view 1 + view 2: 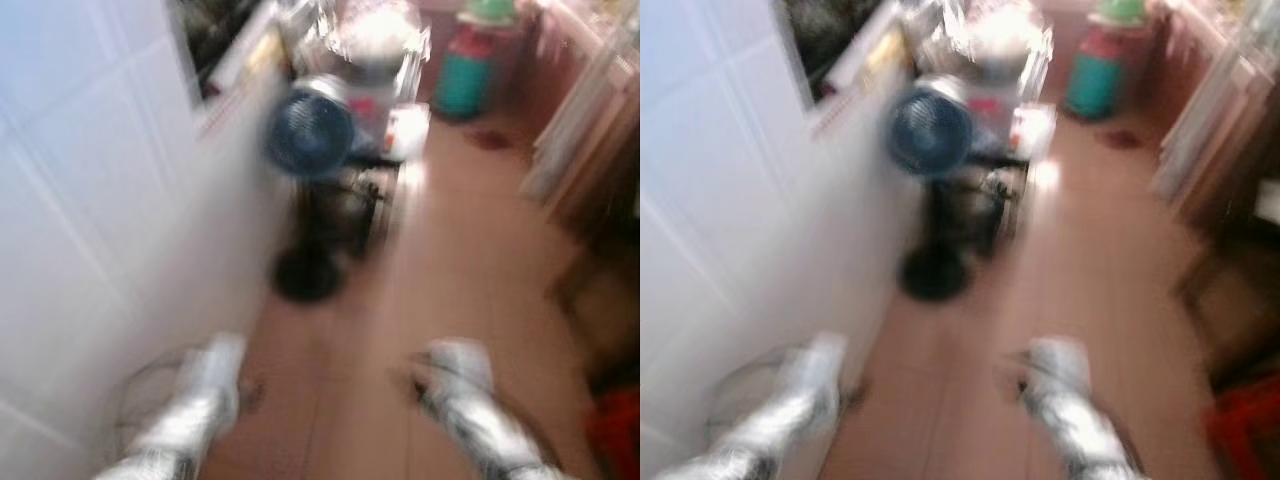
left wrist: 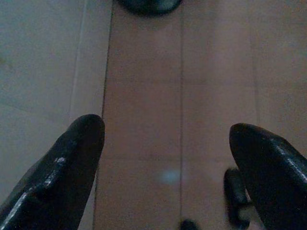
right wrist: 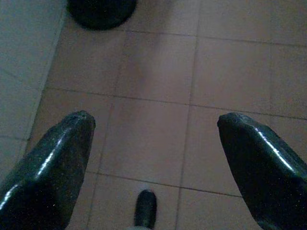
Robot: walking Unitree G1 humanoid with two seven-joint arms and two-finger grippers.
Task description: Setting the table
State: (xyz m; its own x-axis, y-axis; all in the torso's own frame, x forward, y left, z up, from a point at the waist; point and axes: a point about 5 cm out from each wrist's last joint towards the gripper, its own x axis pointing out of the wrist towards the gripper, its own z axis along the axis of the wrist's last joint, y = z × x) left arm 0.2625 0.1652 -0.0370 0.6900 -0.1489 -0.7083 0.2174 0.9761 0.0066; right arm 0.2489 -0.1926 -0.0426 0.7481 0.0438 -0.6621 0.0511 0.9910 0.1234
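- Walking down a narrow kitchen passage, I get a blurred head view; I judge this is transit, no tableware reached yet.
- My left gripper (image 2: 165, 167) hangs wide and empty over the reddish-brown tiled floor (image 2: 144, 96), beside the white tiled wall (image 1: 90, 200).
- My right gripper (image 3: 153, 158) is likewise spread, carrying nothing.
- A dark blue pedestal fan (image 1: 310, 135) stands ahead against the wall, narrowing my path.
- Dishes may sit on the cluttered metal rack (image 1: 375, 50) beyond; too blurred to tell.

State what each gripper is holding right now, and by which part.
Nothing is held. The left gripper and the right gripper are both open, with bare floor tiles between their fingers.
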